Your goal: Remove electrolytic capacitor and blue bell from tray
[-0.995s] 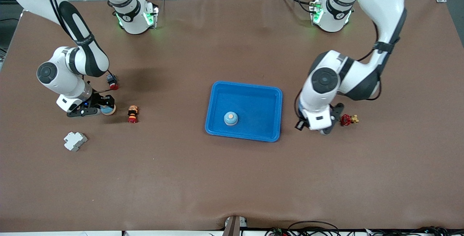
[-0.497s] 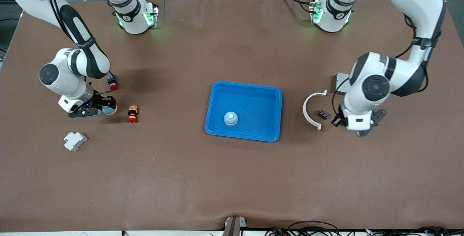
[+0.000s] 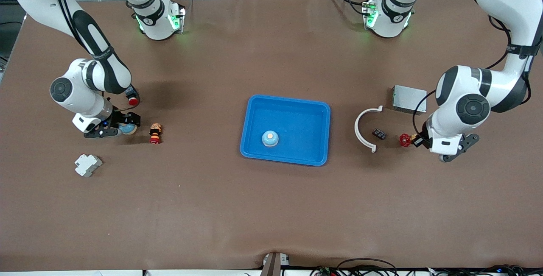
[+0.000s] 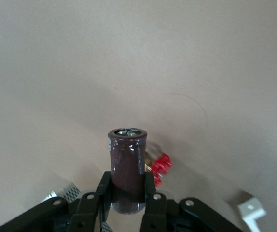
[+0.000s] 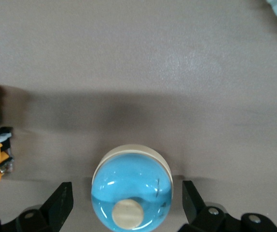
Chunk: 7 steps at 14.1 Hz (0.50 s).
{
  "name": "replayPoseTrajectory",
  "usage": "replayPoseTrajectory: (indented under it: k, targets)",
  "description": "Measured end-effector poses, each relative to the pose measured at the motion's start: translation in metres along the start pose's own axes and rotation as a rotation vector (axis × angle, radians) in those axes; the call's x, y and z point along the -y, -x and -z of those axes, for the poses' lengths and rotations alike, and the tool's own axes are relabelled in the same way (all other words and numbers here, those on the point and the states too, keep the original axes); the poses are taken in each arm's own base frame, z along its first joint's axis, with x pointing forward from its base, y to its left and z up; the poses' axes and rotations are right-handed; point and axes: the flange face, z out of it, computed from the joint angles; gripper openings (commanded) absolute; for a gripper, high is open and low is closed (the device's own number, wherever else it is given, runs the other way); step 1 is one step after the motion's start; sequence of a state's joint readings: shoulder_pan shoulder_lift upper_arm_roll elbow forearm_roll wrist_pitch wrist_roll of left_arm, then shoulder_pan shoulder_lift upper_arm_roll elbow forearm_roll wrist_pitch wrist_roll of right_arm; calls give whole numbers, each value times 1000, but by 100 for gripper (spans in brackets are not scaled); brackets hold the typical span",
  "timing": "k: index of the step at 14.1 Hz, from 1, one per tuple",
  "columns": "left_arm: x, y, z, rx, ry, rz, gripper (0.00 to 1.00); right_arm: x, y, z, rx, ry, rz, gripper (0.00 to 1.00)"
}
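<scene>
text: none legible | labels: none legible | brands: none | numbers: none | signs: none

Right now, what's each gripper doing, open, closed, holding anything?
Left gripper: jaws shut on the capacitor, up over the table near the red valve.
Right gripper: jaws open around the bell on the table.

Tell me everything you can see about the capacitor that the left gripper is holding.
The capacitor is a dark brown cylinder with a glossy sleeve and a flat end face carrying small metal terminals. The left gripper is shut on its lower body, one finger on each side, so it points straight out from the fingers. It hangs over bare tabletop near the small red valve, touching nothing but the fingers.
</scene>
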State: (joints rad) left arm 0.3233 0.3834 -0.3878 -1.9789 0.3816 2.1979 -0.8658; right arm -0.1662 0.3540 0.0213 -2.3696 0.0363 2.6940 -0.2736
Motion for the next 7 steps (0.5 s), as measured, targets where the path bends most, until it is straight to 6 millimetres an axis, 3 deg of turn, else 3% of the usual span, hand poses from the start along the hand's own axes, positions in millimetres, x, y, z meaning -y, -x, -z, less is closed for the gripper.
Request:
replayPoseTrajectory:
  k: [3, 7]
  targets:
    - [22, -17, -28, 3, -4, -69, 0, 2, -8, 7, 9, -6, 7, 100]
    - [22, -22, -58, -21, -14, -228, 0, 22, -28, 41, 94, -33, 20, 100]
